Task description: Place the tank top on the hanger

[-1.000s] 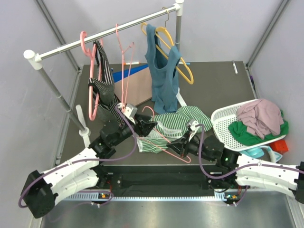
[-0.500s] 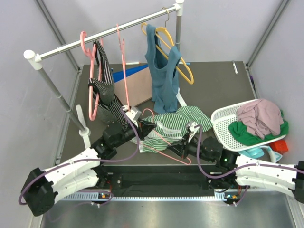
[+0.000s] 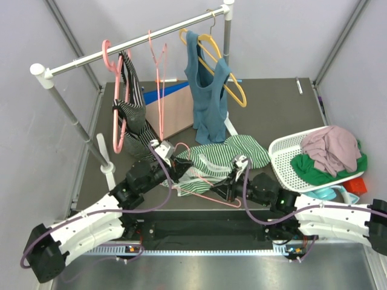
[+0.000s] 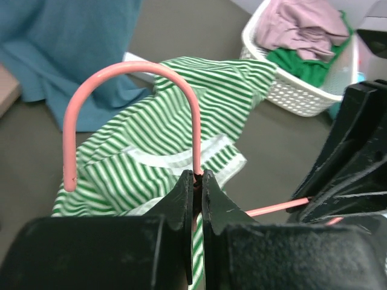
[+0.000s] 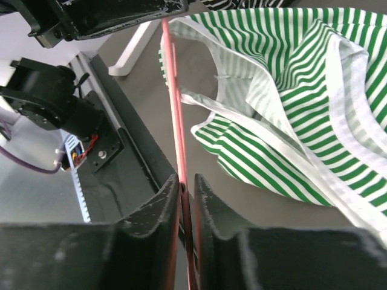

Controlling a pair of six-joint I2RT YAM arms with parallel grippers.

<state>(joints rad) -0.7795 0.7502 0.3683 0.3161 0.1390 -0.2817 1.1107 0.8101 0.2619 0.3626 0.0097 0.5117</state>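
Observation:
The green-and-white striped tank top lies crumpled on the dark table, partly under the thin pink hanger. My left gripper is shut on the hanger's neck just below the hook, which arches up over the tank top. My right gripper straddles the hanger's shoulder bar. Its jaws stand slightly apart: the bar rests against the left finger, with a small gap to the right one. The tank top's white-trimmed edges lie to the right of that bar.
A clothes rail crosses the back, carrying a teal tank top on a yellow hanger, a black-and-white striped garment and spare pink hangers. A white basket of clothes sits at the right. A brown board lies behind.
My left gripper closed onto the hanger's neck. My right gripper's jaws have loosened a little around the bar. Both arms and the hanger shifted slightly left.

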